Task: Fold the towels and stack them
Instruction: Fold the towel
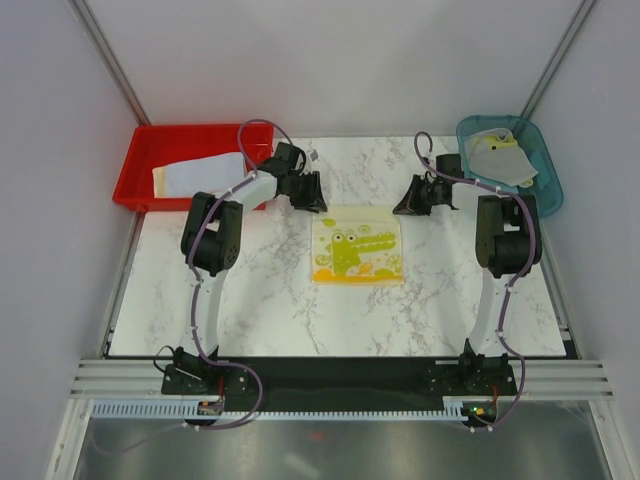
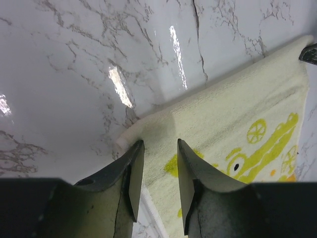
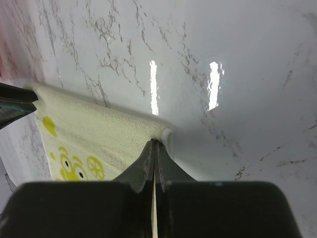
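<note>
The yellow towel with the green crocodile print [image 1: 357, 250] lies flat in the middle of the marble table [image 1: 250, 300]. My left gripper [image 1: 310, 195] hovers at its far left corner, open, the jaws astride the towel's edge [image 2: 163, 119] with nothing pinched. At the far right corner [image 3: 99, 129], my right gripper [image 1: 408, 200] is shut, the tips [image 3: 154, 141] pinching the curled-up corner. Folded cream and pale lavender towels [image 1: 200, 172] rest in the red tray. A grey towel with a yellow patch [image 1: 500, 155] lies in the teal bin.
The red tray [image 1: 140, 160] stands at the far left of the table, the teal bin [image 1: 545, 165] at the far right corner. Bare marble surrounds the crocodile towel. White walls close in the back and both sides.
</note>
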You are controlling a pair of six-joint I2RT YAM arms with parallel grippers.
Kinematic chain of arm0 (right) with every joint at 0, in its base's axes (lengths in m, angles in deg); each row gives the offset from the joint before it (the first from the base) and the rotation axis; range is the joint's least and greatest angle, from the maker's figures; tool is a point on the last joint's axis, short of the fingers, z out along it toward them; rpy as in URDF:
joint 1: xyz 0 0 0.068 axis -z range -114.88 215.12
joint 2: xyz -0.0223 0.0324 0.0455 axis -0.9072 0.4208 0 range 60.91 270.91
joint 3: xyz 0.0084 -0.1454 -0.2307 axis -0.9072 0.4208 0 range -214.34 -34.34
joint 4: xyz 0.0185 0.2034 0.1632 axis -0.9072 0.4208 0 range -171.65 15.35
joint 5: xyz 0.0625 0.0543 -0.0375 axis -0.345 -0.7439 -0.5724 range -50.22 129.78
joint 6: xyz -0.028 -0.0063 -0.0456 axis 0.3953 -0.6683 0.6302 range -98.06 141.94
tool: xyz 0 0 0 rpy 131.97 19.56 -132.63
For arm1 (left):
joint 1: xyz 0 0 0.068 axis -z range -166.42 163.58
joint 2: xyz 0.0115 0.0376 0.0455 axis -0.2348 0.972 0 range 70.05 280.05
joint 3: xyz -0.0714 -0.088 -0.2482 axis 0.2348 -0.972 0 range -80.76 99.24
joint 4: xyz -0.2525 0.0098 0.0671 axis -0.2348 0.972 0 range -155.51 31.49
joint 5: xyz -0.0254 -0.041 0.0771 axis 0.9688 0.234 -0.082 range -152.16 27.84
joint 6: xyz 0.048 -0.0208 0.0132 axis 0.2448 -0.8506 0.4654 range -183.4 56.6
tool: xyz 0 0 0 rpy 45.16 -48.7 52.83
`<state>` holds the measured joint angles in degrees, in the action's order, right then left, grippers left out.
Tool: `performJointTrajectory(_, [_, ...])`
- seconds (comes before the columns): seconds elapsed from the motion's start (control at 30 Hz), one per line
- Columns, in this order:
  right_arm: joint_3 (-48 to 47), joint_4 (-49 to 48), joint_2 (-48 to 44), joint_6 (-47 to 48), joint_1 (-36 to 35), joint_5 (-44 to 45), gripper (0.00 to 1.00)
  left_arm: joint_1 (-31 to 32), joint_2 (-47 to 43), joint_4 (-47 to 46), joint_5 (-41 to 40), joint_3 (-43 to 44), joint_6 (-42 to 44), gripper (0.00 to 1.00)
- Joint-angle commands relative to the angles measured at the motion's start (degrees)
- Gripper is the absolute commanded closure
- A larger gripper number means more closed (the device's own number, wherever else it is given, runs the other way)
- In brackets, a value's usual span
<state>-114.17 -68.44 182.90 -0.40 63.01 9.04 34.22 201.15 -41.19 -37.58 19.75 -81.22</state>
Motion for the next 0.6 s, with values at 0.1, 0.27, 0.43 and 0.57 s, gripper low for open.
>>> performJointTrajectory(0.1, [-0.4, -1.3, 2.2, 1.5, 1.1, 7.4, 1.00, -1.3, 2.5, 1.3, -0.4, 3.0, 4.6, 0.58])
performJointTrajectory(0.27, [-0.4, -1.9, 0.3, 2.7, 0.9, 5.8, 0.94, -1.7, 1.7, 1.6, 4.8, 4.3, 5.0, 0.55])
performJointTrajectory(0.43, [-2.7, -0.6, -4.6, 4.7, 0.6, 0.1, 0.82, -1.7, -1.4, 1.6, 13.1, 7.1, 5.3, 0.48])
performJointTrajectory(0.57, [-5.5, 3.1, -5.5, 8.2, 0.7, -1.1, 0.71, -1.9, -4.6, 2.5, 11.7, 7.3, 8.5, 0.43])
